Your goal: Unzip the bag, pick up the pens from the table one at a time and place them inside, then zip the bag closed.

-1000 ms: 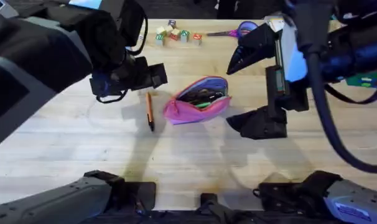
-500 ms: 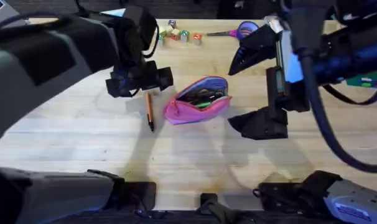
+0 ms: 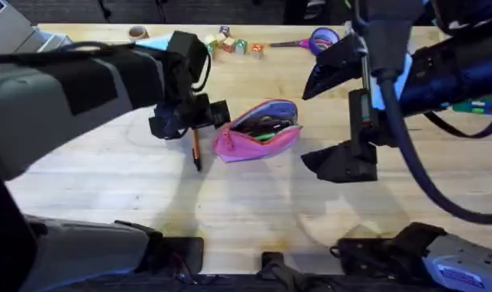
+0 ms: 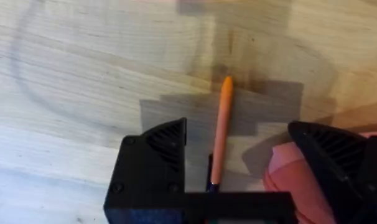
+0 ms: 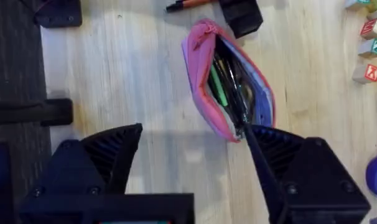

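The orange pen point(image 3: 196, 146) lay on the table point(image 3: 108, 186) just left of the open bag point(image 3: 258, 130), pointing near-to-far. The left gripper point(image 4: 238, 158) hung over it, jaws wide, straddling it crosswise; the right gripper point(image 5: 195, 162) gaped idle.

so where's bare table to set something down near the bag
Bare table lies open in front of the bag, toward the arm bases, and far left. Crowded: the bag's left side, with the orange pen under the left gripper; its right, by the right gripper; behind, blocks and scissors.
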`<state>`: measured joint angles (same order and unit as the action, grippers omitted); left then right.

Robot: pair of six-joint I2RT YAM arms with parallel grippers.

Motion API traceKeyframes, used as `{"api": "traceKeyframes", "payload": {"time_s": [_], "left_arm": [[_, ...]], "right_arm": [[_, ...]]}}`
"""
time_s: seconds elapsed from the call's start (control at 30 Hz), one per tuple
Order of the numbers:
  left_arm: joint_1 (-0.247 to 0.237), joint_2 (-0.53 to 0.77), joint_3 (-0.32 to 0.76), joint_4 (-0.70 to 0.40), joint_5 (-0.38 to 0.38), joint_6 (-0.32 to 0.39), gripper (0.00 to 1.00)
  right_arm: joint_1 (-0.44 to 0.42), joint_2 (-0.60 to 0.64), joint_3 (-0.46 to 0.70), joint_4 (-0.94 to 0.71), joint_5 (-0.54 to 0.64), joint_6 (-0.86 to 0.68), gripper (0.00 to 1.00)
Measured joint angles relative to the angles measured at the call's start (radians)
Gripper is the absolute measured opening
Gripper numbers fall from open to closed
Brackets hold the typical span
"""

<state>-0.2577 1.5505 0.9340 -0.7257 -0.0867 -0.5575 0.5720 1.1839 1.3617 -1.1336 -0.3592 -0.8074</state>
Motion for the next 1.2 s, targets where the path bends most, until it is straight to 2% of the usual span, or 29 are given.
{"api": "traceKeyframes", "payload": {"time_s": [0.3,0.33,0.57,0.87,1.2], "left_arm": [[0.015,-0.009,-0.051,0.058,0.010,-0.012,0.994],[0.019,-0.014,-0.056,0.062,0.012,-0.017,0.971],[0.042,-0.024,-0.068,0.063,0.011,-0.032,0.778],[0.051,-0.024,-0.072,0.053,-0.017,-0.037,0.454],[0.052,-0.024,-0.072,0.068,-0.004,-0.045,0.090]], "right_arm": [[0.000,0.000,0.000,0.000,0.000,0.000,0.998],[0.000,0.000,0.000,0.000,0.000,0.000,0.998],[0.000,0.000,0.000,0.001,0.000,0.000,0.998],[0.000,0.000,0.000,0.003,0.000,0.000,0.998],[0.000,0.000,0.000,0.004,0.000,0.000,0.998]]}}
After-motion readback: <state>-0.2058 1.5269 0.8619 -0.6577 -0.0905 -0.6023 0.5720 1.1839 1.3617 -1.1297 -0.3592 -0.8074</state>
